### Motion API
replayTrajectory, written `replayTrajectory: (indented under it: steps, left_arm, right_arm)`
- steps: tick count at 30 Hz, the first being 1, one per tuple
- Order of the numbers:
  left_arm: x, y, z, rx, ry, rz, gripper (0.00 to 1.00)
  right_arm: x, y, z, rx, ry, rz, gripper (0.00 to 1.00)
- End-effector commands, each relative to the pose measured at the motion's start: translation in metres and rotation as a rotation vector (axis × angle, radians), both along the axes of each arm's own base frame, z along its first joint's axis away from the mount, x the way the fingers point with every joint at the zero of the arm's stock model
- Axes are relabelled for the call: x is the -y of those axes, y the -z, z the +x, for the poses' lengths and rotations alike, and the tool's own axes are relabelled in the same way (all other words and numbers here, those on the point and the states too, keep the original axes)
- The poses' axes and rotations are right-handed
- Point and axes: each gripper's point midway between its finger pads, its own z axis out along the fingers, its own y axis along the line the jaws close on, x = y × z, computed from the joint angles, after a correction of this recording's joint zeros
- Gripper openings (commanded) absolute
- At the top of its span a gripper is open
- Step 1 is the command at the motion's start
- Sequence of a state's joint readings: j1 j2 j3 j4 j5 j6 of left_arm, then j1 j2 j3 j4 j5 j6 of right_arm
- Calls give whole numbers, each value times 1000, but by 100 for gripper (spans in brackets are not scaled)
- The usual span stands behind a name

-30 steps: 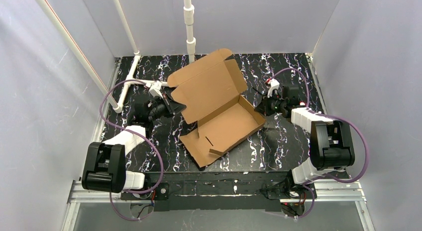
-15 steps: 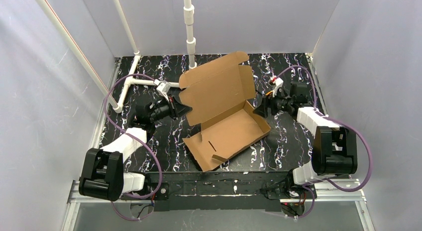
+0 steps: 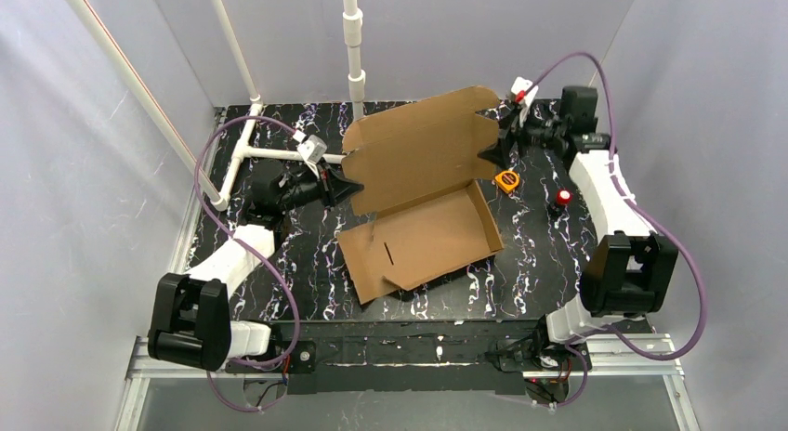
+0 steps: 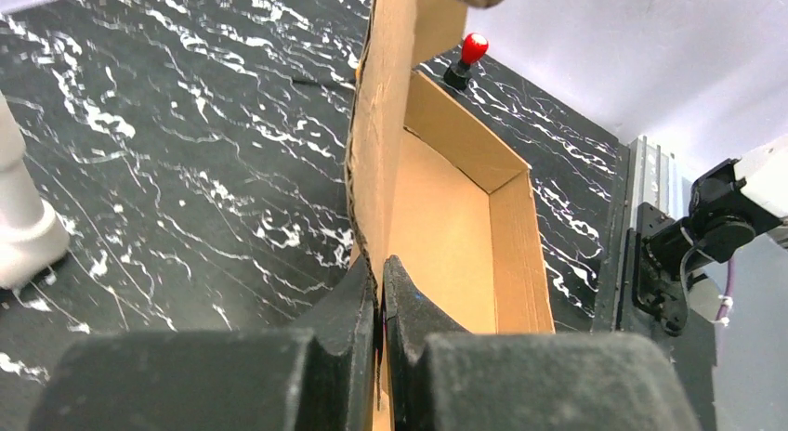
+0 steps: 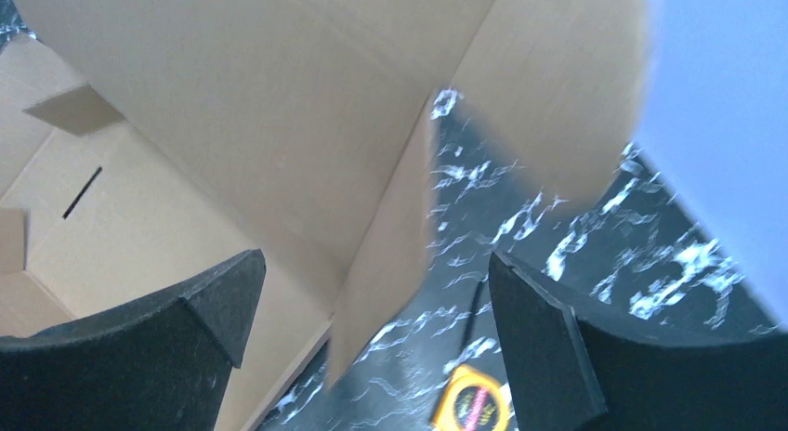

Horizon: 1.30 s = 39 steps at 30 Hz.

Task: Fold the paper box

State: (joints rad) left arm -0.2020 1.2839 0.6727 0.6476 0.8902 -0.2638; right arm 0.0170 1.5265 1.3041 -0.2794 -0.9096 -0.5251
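Paper box [image 4: 376,143] pinch: left wrist view

Brown paper box [image 3: 423,203], lid upright

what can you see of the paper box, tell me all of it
The paper box is plain brown corrugated cardboard, half folded. Its shallow tray, walls raised at its right end and a slot in the floor, lies on the black marbled table. The lid panel with side flaps stands up behind it. The left tool is shut on the lid's left edge; the right tool stands open at its right flap.
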Motion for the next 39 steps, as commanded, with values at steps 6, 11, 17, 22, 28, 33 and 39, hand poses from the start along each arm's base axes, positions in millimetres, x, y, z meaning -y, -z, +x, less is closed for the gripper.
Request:
replayTrajectory:
  steps: [6,11,17,22,28,33,39]
  left_arm:
    - [13,-26,12,186,108,46,0]
    - [17,-31,21,216,139,65,0]
    - [23,-31,26,225,182,68,0]
    - [23,-26,27,229,190,84,0]
    - [27,-22,32,252,205,102,0]
    - [25,-17,36,255,185,126,0]
    - [22,-11,39,243,159,148,0]
  right_arm:
    - [-1,-65,-19,88,-217,-135,98]
    - [3,-88,-26,171,-209,-183,98]
    - [-1,-94,-15,189,-225,-246,98]
    - [-7,-117,-12,271,-222,-278,98]
    - [-25,-126,-14,282,-253,-246,98]
    - [-22,-128,-5,273,-146,-234,98]
    - [27,-137,7,226,62,-158,98]
